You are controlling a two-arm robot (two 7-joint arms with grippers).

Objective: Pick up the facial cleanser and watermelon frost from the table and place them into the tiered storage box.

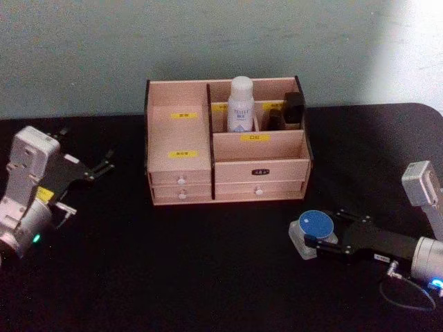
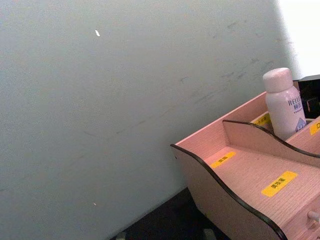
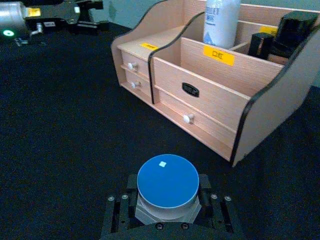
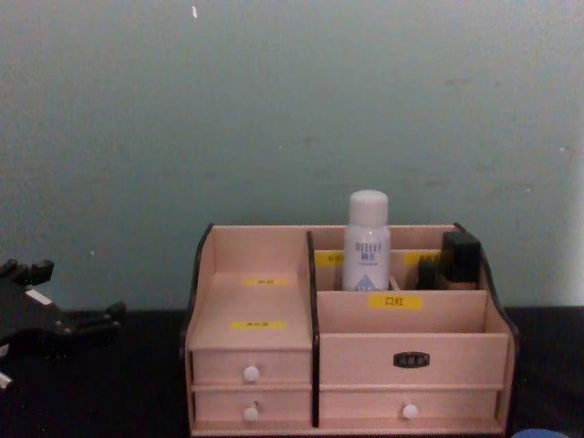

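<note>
Right gripper (image 1: 324, 234) reaches in low from 4 o'clock with its arm nearly level along the black table (image 1: 208, 277), jaws closed on the sides of the watermelon frost (image 1: 318, 223), which is at 5 o'clock of the tiered storage box (image 1: 181, 169) and apart from it. Facial cleanser (image 1: 241, 104) stands upright in the box's rear middle compartment. Left gripper (image 1: 86, 185) is parked at 9 o'clock, pointing toward the box with jaws spread.
</note>
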